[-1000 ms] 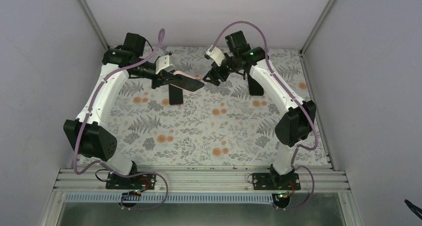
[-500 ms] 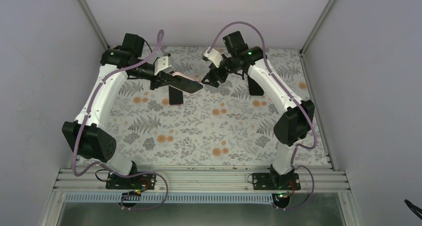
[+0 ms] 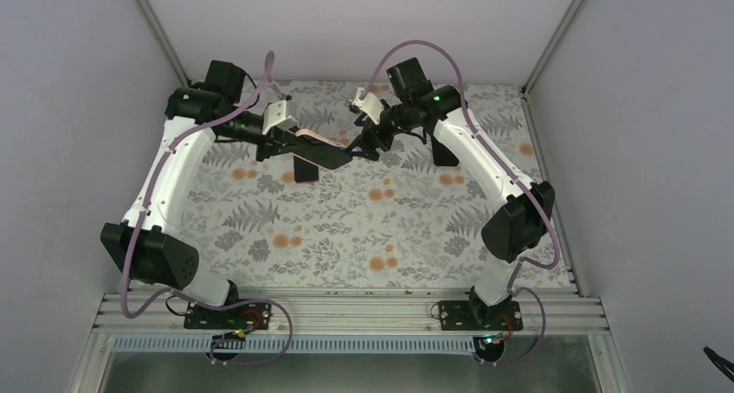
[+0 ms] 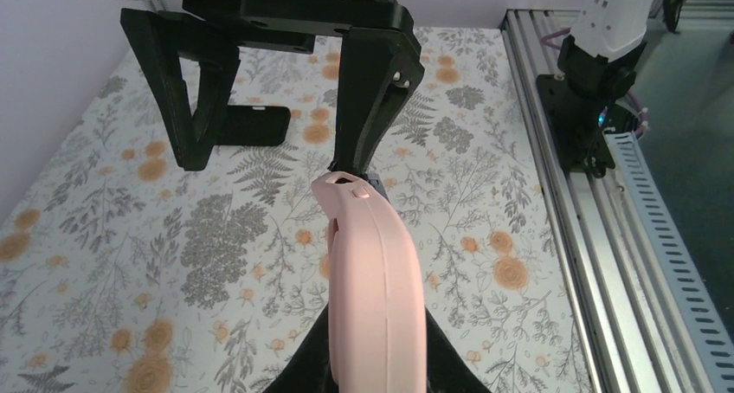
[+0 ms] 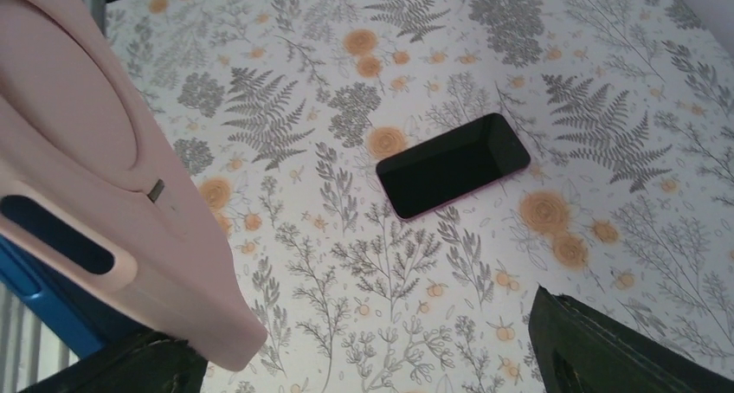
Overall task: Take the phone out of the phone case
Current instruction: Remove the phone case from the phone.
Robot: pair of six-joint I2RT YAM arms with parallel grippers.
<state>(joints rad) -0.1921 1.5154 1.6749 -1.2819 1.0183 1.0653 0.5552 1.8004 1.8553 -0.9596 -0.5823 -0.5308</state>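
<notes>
Left wrist, phone case (image 4: 377,280) gripped in left end effector (image 4: 374,363)

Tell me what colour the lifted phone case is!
Pale pink; the phone case shows best in the left wrist view.

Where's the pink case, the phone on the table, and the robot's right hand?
pink case (image 4: 381,272): left wrist view, on its curved edge.
phone (image 5: 453,164): right wrist view, middle of its dark screen.
right hand (image 4: 270,161): left wrist view, gap between its fingertips.
</notes>
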